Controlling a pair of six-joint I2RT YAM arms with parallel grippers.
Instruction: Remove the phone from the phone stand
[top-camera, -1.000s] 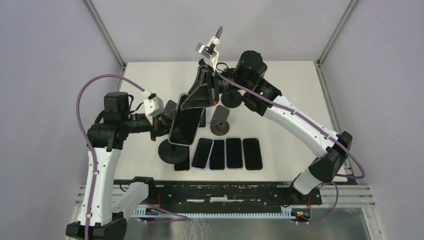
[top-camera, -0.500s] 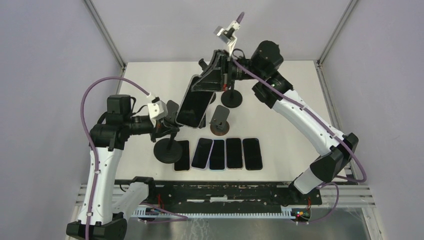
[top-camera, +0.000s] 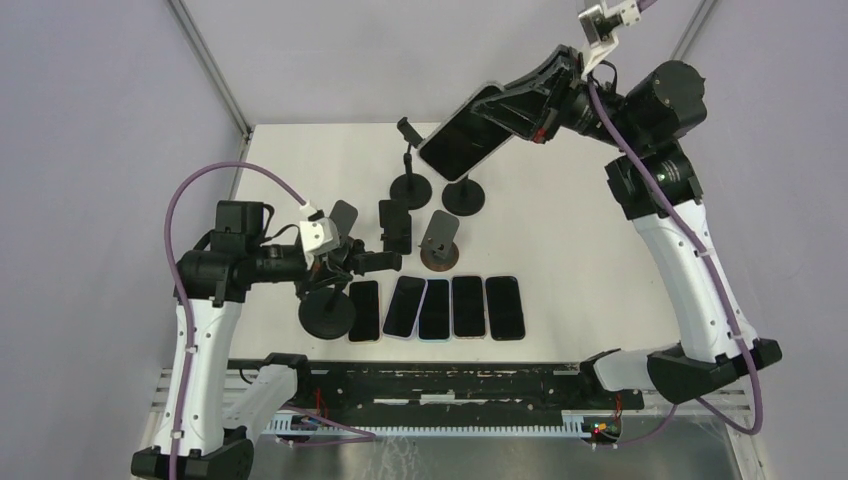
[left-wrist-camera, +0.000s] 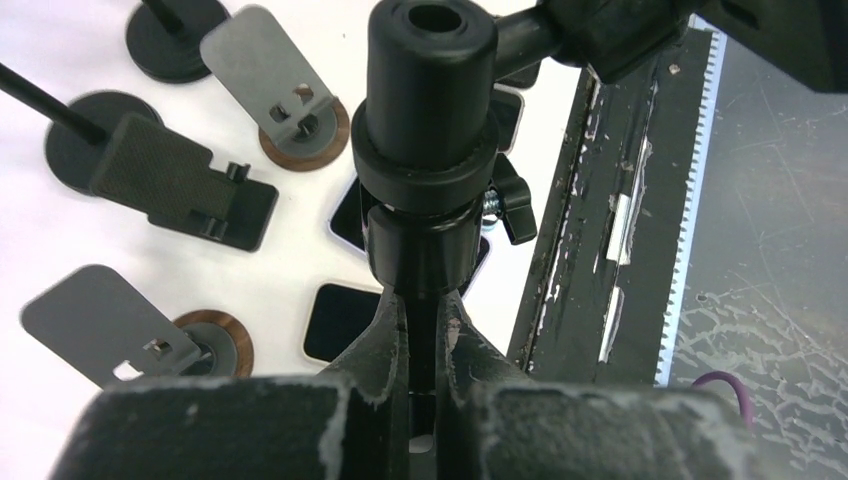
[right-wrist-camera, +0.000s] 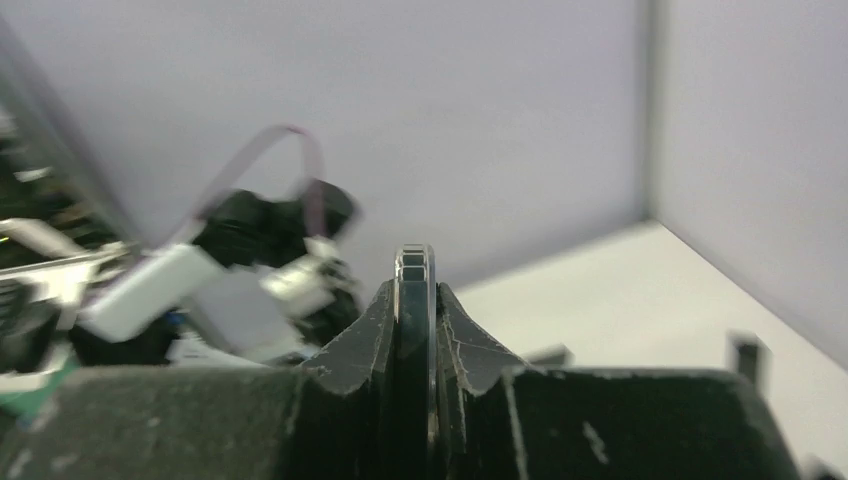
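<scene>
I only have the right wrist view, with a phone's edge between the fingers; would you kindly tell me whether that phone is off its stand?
Observer: Yes. From above, the phone is aloft in the right gripper, well above the table.
Operator: Thank you. What is the left arm doing?
Observer: The left gripper is shut on the stem of the phone stand.
Operator: And are other phones about?
Observer: Five phones lie in a row near the front edge.
</scene>
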